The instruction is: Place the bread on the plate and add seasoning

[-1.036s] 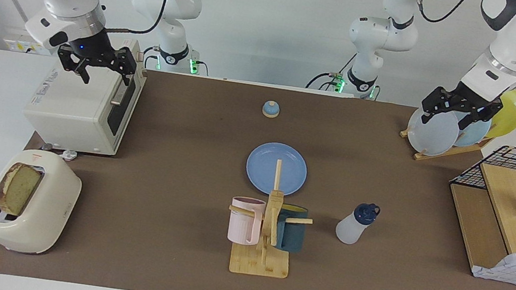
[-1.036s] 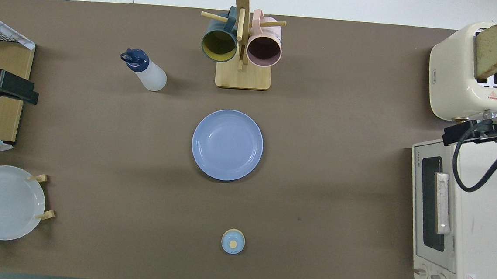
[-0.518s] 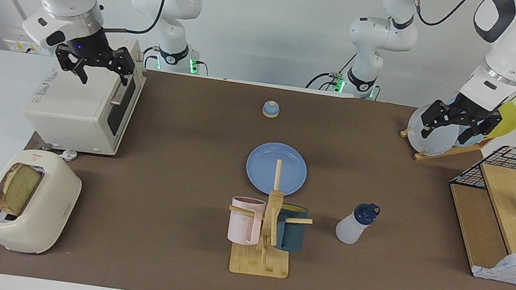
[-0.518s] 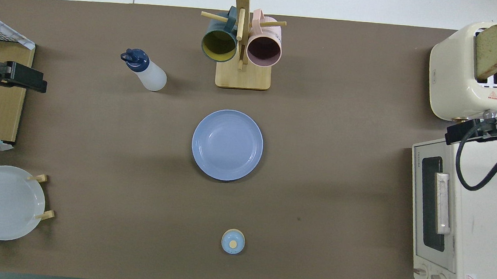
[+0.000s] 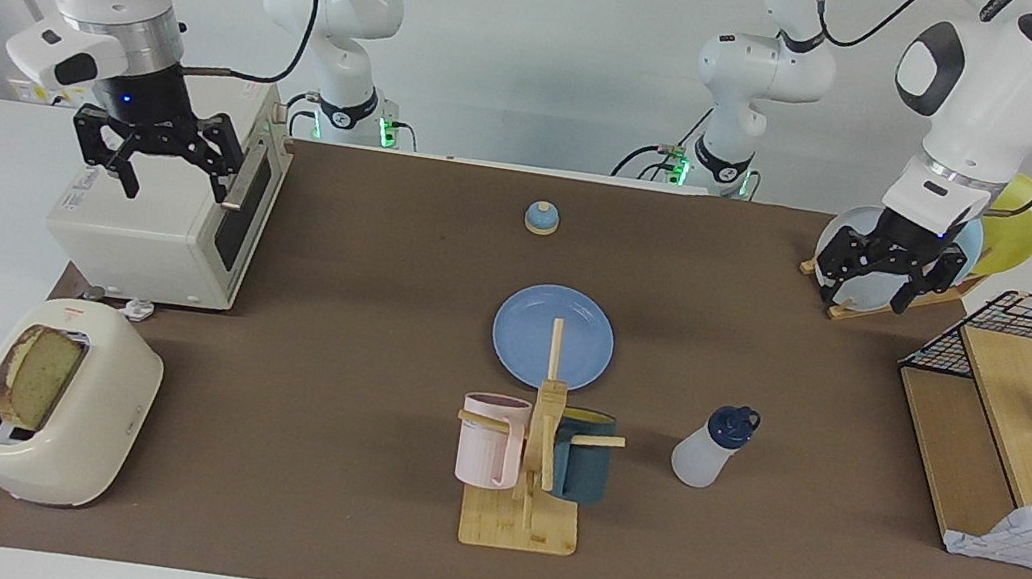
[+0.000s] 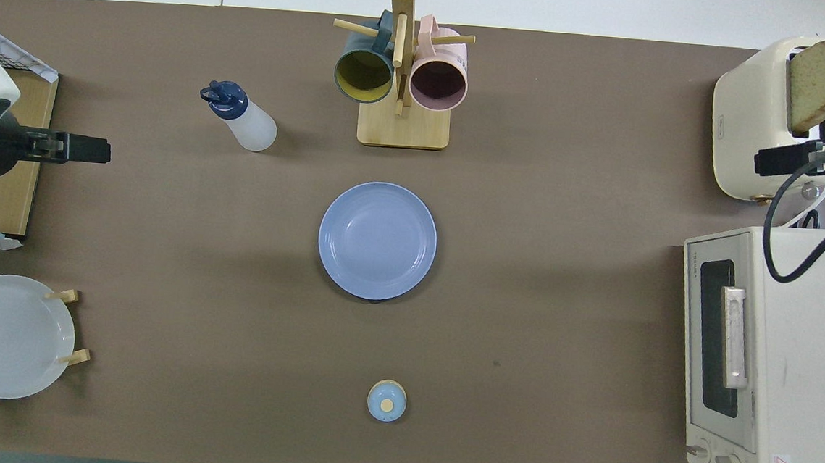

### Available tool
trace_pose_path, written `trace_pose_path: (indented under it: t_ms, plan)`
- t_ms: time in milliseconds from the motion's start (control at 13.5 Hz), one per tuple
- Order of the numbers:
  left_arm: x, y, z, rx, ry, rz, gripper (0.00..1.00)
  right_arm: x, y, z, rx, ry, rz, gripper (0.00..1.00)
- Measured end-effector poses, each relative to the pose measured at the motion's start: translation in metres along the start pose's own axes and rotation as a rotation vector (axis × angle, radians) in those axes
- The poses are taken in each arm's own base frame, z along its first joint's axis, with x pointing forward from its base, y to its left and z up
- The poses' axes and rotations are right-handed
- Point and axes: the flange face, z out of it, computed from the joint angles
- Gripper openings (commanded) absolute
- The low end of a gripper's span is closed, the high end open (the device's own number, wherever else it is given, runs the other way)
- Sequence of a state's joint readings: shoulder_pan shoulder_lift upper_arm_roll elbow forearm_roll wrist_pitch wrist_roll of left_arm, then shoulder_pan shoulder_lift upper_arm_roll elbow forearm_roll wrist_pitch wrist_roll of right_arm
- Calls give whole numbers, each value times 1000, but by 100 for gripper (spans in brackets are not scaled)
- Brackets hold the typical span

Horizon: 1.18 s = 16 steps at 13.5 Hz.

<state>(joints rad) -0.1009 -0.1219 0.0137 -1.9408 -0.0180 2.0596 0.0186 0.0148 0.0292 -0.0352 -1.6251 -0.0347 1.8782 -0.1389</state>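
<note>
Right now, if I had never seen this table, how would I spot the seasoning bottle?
Start at the wooden mug stand holding a pink mug and a dark teal mug. Beside it, toward the left arm's end of the table, stands a small translucent white plastic bottle. Its dark navy looped cap sets it apart from the little blue-domed bell nearer the robots.

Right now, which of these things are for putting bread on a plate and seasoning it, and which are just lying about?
For the job:
bread, standing in the toaster
plate
seasoning bottle

Lying about:
bell
mug stand
toaster oven
plate rack
wire shelf
</note>
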Motion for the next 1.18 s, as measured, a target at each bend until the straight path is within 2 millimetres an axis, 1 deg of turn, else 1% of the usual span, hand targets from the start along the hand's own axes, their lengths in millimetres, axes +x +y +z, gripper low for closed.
trace_pose_path:
  t_ms: [148,296,370,444,592,666,814,962,1110,1184]
  plan:
    - [-11,1,9,1,68,0,100,21,15,22,-28,59,1,100]
    - [-26,5,20,0,123,6,100,48,36,50,-62,110,2,100]
    - [-35,8,25,-1,148,10,100,58,50,66,-75,134,7,100]
    - [-42,12,30,-4,169,12,100,64,67,82,-90,157,4,100]
    - [-55,26,40,-15,201,22,100,68,100,107,-118,189,-9,100]
    - [-60,35,46,-22,222,20,100,70,108,113,-126,201,-14,100]
    - [-69,48,60,-35,253,24,100,70,109,116,-129,200,-28,100]
    - [-76,53,70,-38,262,32,100,69,109,121,-130,203,-38,98]
    - [-82,57,79,-40,291,41,100,68,108,130,-131,201,-57,75]
    - [-87,60,87,-42,309,47,100,66,108,134,-129,193,-62,70]
